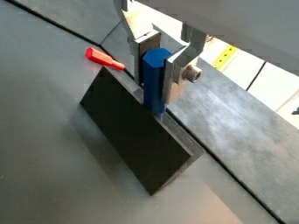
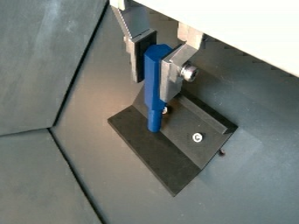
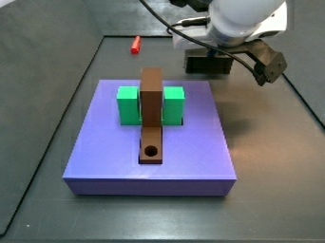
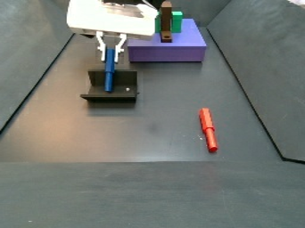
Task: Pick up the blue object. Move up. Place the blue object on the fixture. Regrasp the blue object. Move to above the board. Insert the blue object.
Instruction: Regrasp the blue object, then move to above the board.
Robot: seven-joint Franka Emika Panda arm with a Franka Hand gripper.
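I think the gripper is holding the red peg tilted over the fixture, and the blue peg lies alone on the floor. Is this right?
Not quite: the colours are swapped. The gripper holds the blue object tilted between its fingers, its lower end at the fixture, as both wrist views show. The red peg is the one lying alone on the floor, seen in a side view.

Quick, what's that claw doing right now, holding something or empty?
Gripper: shut on the blue peg, tilted over the fixture.
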